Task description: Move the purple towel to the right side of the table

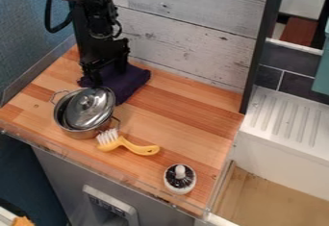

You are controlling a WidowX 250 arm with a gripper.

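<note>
The dark purple towel (130,81) lies bunched at the back left of the wooden table (186,114), behind the metal pot. Over the towel's left part hangs my black gripper (94,78), pointing down, and the arm above it hides some of the cloth. Whether the gripper holds any of the cloth cannot be made out.
A metal pot (83,132) with a tilted lid (91,108) stands just in front of the towel. A yellow brush (138,148) and a round white-and-black brush (180,178) lie nearer the front. The wall (186,42) borders the back; a white sink (276,143) is at the right.
</note>
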